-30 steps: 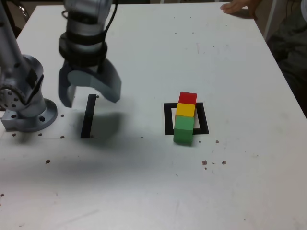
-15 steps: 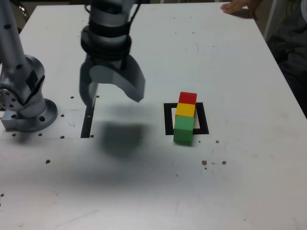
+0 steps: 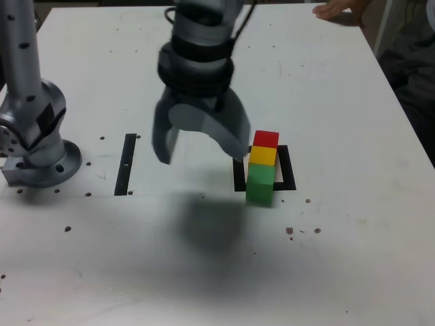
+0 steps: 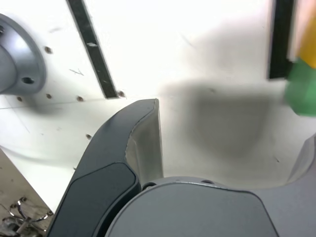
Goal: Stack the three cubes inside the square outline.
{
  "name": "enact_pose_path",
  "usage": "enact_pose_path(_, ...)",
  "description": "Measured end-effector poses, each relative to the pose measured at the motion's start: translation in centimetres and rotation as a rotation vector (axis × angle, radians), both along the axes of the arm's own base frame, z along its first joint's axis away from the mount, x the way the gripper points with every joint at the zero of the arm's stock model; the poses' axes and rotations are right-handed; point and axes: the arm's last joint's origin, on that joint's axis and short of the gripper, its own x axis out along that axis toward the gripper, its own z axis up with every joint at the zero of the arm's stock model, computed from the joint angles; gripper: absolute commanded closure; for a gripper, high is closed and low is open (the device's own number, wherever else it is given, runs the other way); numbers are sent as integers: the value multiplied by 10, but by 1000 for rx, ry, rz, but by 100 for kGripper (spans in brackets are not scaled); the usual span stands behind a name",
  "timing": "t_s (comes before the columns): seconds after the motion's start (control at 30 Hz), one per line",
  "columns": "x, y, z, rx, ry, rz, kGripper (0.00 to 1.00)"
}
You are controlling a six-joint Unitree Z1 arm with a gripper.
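Note:
The three cubes sit at the square outline [image 3: 288, 170]: red [image 3: 266, 138], yellow [image 3: 263, 155] and green [image 3: 259, 185]. They touch in a line that runs away from the camera, the green one nearest and reaching over the outline's front border. Whether they are stacked or lie flat I cannot tell. My gripper [image 3: 200, 155] hangs open above the table, just to the exterior view's left of the cubes, with nothing between its fingers. One finger covers the far end of the outline's left border. In the wrist view the green cube [image 4: 302, 94], the yellow cube [image 4: 308, 49] and one dark finger [image 4: 133, 148] show.
A straight black strip [image 3: 126, 163] lies to the exterior view's left, beside the arm's grey base [image 3: 37, 153]. A person's hand [image 3: 338, 8] rests at the table's far right corner. Small holes dot the white table [image 3: 340, 258].
The gripper has travelled to the exterior view's right, from over the black strip to right beside the cubes, staying open. The cubes have not moved.

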Motion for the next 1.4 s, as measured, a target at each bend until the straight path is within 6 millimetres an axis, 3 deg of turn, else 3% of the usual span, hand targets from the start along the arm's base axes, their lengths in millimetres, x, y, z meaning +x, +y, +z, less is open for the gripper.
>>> enact_pose_path(0.4,45,-47,-5,-7,-26,-83,0)
enact_pose_path(0.83,77,-66,-21,-8,-38,-93,0)
enact_pose_path(1.07,89,-83,-36,-20,-40,-115,0)
enact_pose_path(1.4,102,-90,-57,-26,-25,-127,1)
